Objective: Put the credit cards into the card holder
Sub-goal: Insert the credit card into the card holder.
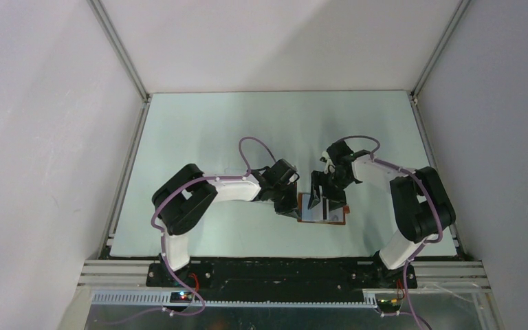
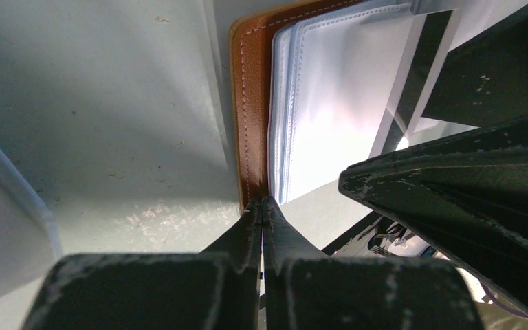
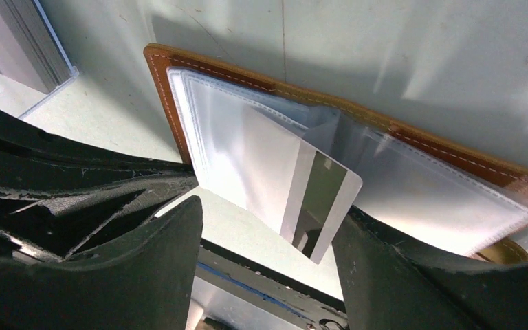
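Observation:
The tan-brown card holder (image 1: 337, 220) lies open on the table between the two arms, its clear pale sleeves (image 3: 419, 192) facing up. One pale credit card (image 3: 295, 192) with a dark stripe sits partly inside a sleeve, its striped end sticking out at an angle. My right gripper (image 3: 269, 213) is open, one finger on each side of that free end, the card's corner close to the right finger. My left gripper (image 2: 262, 203) is shut, its tips resting against the leather edge (image 2: 251, 103) of the card holder. Other cards show in a clear tray left of the card holder.
The pale green table (image 1: 234, 130) is enclosed by white walls and aluminium rails (image 1: 124, 179). The right arm's dark fingers (image 2: 467, 185) crowd the left wrist view. The left arm's fingers (image 3: 75, 179) fill the left of the right wrist view.

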